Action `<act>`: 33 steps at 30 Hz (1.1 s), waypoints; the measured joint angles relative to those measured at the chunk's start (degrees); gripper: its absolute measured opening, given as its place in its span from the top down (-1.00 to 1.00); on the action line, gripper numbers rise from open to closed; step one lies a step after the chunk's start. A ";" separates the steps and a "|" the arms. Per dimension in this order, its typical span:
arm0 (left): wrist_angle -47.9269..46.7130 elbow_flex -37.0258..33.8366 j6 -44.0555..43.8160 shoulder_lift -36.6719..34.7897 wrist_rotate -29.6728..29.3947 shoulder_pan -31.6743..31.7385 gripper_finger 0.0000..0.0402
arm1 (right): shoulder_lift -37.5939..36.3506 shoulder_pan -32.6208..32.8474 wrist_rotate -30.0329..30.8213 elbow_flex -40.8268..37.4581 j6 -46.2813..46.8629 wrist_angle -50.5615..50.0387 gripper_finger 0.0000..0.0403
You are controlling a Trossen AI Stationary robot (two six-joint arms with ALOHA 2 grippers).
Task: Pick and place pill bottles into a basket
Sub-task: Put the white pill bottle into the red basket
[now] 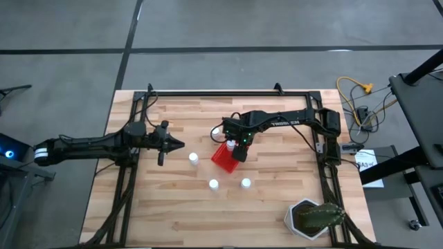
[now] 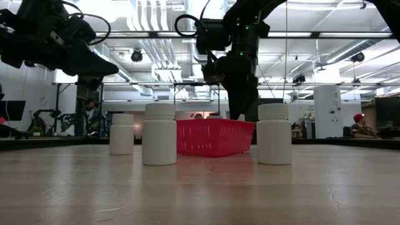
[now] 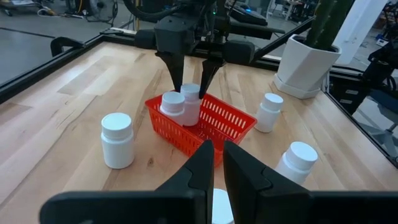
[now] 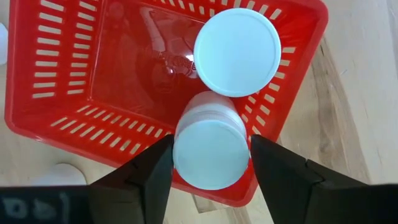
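- Looking down from above, I see the right gripper [image 1: 239,149] over the red basket [image 1: 223,159]; four pill bottles [image 1: 213,184] wait on the table, and the left gripper [image 1: 173,144] waits, fingers together.
- Level view: three bottles stand around the basket.
- Right wrist: fingers apart beside a bottle [image 4: 210,154]; two sit inside.

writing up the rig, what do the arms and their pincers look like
Both arms are dark, near-black jointed links. The right arm carries white lettering along one link and small green lights near its pincer. The left pincer has two tapered, wedge-shaped black fingers. Black cables loop by the right wrist.
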 joint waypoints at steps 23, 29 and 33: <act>-0.01 0.00 0.00 0.00 0.02 0.00 0.92 | -0.39 0.00 -1.73 1.93 -1.30 -0.34 -0.01; 0.00 0.00 0.00 0.02 0.02 0.00 0.92 | -0.42 0.00 -1.70 4.53 -1.51 -1.57 -0.01; 0.00 0.00 0.00 0.00 0.04 0.00 0.92 | -0.48 0.00 -1.70 7.49 -1.53 -4.69 -0.01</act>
